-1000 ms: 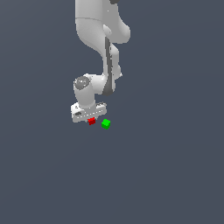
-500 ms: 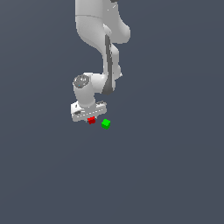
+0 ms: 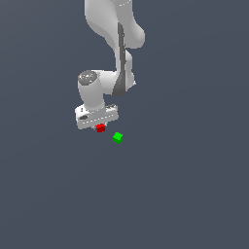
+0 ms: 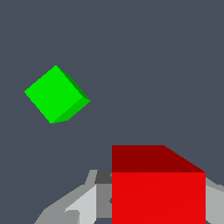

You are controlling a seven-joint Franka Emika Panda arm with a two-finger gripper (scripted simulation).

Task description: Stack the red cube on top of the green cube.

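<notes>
Single Franka arm over plain grey floor point(image 3: 194, 194); two cubes only.

Gripper point(image 3: 99, 125) raised off the floor with the red cube point(image 3: 100, 128), palm bar directly above it in exterior view. In wrist view, red cube point(image 4: 158, 192) fills the space between the grey fingers point(image 4: 83, 201), one finger showing on each side, flanks hidden behind the cube. Judged closed on the cube, narrow opening about one cube wide. Cube is off the floor.

Green cube point(image 3: 117, 138) free on the floor, just beside the red one, to the exterior view's right and slightly nearer the camera; clear gap between, not touching. Same in wrist view, green cube point(image 4: 56, 94) well apart from the fingers.

Reason for pose, judged: fingers straddling opposite red faces, squared to them, for a centred pinch during lift and short carry to green.

Orientation: red cube faces aligned with the fingers. Green cube turned about the vertical, a corner toward the wrist camera, so yawed relative to red. Cubes: no long axis. Yaw mismatch likely harmless for stacking if centred.
</notes>
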